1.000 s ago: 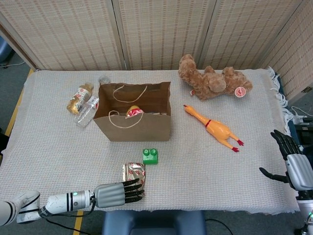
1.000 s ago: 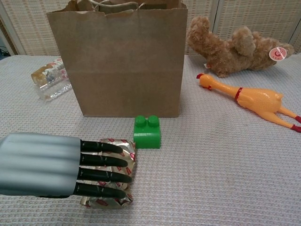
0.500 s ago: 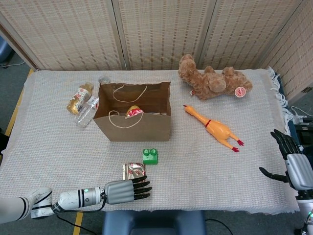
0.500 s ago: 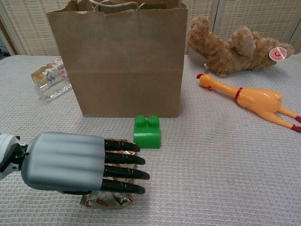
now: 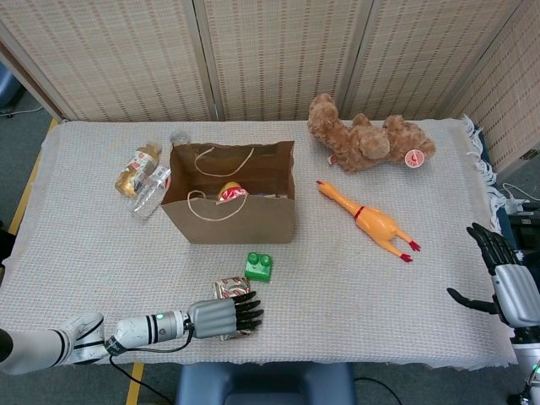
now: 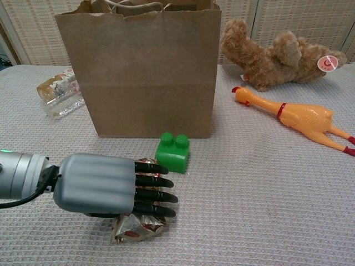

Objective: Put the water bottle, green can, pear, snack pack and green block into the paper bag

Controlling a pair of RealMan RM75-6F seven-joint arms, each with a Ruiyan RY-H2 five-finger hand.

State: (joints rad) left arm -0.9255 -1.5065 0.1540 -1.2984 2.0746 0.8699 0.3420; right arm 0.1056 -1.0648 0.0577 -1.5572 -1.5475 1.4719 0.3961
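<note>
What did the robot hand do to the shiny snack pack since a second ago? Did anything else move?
The left robot hand slid further right across the snack pack and came down over it; the pack now looks crumpled beneath it. The green block was nudged and sits slightly turned. The paper bag, rubber chicken, teddy bear and right robot hand stayed put.

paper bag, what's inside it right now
Looking down from the head view, the paper bag holds a round yellowish item with a red-and-white label, lying beside the handles. Its identity is unclear, and the bag's walls hide whatever else lies lower down.
</note>
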